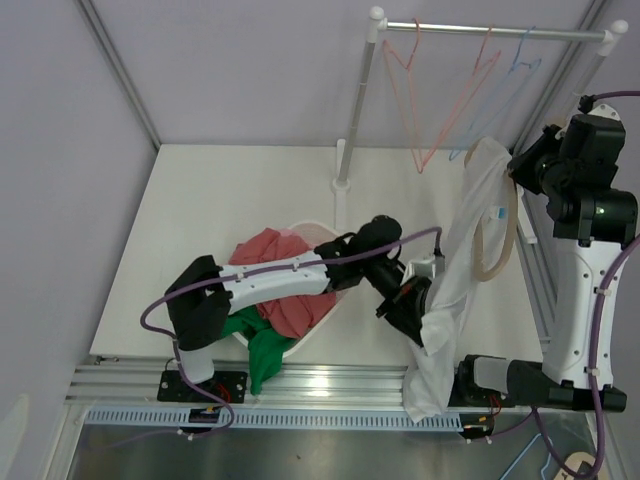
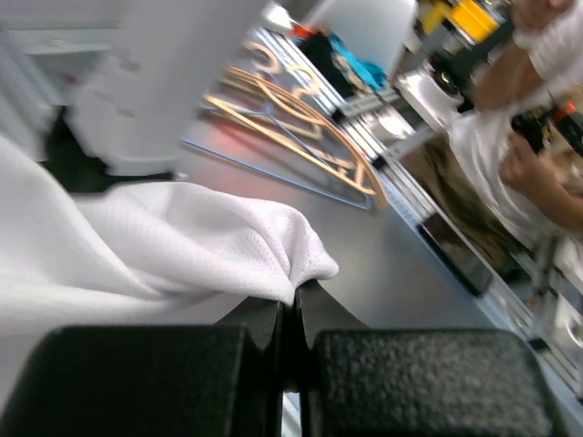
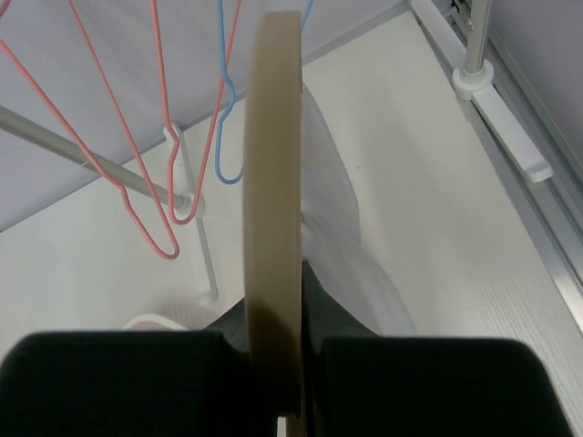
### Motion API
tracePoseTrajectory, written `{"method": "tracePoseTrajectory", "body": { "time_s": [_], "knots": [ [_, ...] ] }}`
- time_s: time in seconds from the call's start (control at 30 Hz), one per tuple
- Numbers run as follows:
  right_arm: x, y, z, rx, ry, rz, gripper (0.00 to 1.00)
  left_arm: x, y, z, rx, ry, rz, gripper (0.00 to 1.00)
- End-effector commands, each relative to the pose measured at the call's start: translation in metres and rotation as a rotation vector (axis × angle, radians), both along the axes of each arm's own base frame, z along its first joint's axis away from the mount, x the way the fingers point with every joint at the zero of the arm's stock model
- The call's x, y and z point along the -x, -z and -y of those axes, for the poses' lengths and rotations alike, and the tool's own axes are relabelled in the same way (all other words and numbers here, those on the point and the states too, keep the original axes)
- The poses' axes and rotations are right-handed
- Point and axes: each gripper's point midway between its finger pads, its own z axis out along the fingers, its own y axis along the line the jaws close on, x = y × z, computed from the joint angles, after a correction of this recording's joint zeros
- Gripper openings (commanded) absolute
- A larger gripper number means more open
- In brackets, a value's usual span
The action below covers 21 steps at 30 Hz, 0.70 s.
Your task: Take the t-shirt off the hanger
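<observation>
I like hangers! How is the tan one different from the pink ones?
The tan hanger is thick; the pink hangers are thin wire. The tan hanger carries the white t-shirt and sits in the right gripper; the pink hangers hang bare on the rail.

White arms, black joints, purple cables; left end effector grainy black.

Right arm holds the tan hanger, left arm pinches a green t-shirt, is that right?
No: the t-shirt in the left gripper is white, not green, as the left wrist view shows. The right gripper does hold the tan hanger.
</observation>
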Motion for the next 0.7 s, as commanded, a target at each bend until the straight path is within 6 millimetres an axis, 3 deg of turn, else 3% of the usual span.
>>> {"method": "tracePoseTrajectory", "body": {
  "time_s": [0.0, 0.13, 0.17, 0.37, 0.53, 0.57, 0.67],
  "knots": [
    [0.023, -0.025, -0.006, 0.023, -0.039, 0.094, 0.00, -0.057, -0.030, 0.016, 0.040, -0.229, -0.023, 0.01],
    [0.050, -0.018, -0.024, -0.003, -0.124, 0.064, 0.00, -0.115, -0.046, 0.040, 0.134, -0.449, -0.006, 0.01],
    [0.061, -0.014, -0.028, -0.013, -0.139, 0.045, 0.00, -0.123, -0.032, 0.044, 0.072, -0.494, -0.015, 0.01],
    [0.098, 0.004, -0.051, -0.101, -0.209, -0.010, 0.00, -0.170, -0.015, 0.062, -0.007, -0.730, -0.051, 0.01],
    [0.129, 0.028, -0.070, -0.178, -0.279, -0.076, 0.00, -0.220, -0.008, 0.055, -0.060, -0.993, -0.089, 0.01],
    [0.133, 0.033, -0.073, -0.189, -0.293, -0.095, 0.00, -0.239, -0.008, 0.052, -0.062, -1.106, -0.076, 0.01],
    [0.150, 0.029, -0.078, -0.191, -0.319, -0.091, 0.00, -0.275, 0.000, 0.025, -0.108, -1.304, -0.079, 0.01]
  ]
}}
